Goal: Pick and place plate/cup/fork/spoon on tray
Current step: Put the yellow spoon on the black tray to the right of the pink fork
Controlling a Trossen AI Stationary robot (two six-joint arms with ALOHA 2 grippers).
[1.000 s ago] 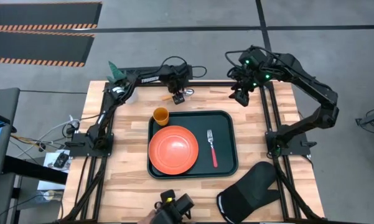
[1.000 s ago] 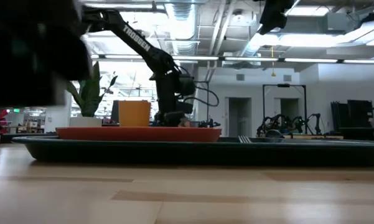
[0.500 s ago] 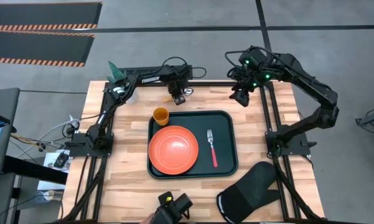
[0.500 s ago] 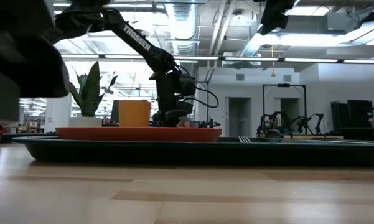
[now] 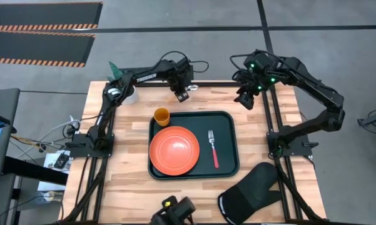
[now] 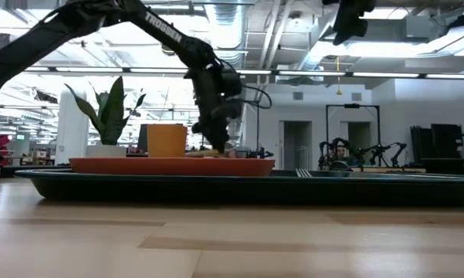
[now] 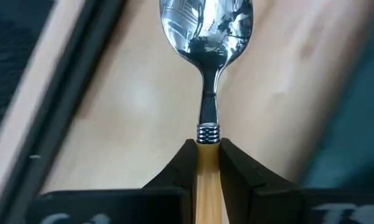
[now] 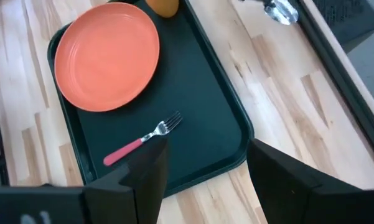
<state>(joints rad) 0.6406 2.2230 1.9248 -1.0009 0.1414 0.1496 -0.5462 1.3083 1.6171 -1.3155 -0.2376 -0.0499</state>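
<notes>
The tray (image 5: 228, 128) lies mid-table. On it are the plate (image 5: 174, 150), the cup (image 5: 161, 115) at its far left corner and the fork (image 5: 213, 149) on its right half. My left gripper (image 5: 182, 94) is past the tray's far edge and is shut on the spoon (image 7: 206, 74), whose silver bowl (image 8: 280, 11) shows over the wood. My right gripper (image 8: 202, 174) hangs open and empty, high over the table's far right (image 5: 244, 97). The low view shows the cup (image 6: 167, 140) and the plate (image 6: 170, 164) on the tray (image 6: 247, 188). My left gripper pinches the spoon's orange-yellow handle (image 7: 206, 163) between its two fingers (image 7: 179, 168), just behind the ribbed collar where the metal neck begins. The fingers point down across the spoon. The neck and bowl (image 7: 205, 28) stick out from between the fingertips, over the wooden table top.
A black oven mitt (image 5: 253, 194) lies at the near right corner. Black frame rails (image 5: 219, 83) run along the table's far edge and both sides. A dark device (image 5: 175, 212) sits at the near edge. Bare wood shows left and right of the tray.
My left gripper has risen and tipped over the table's far edge with the spoon. The orange handle that lay on the wood beside it no longer shows there. A dark shape that filled the low view's left side has gone.
</notes>
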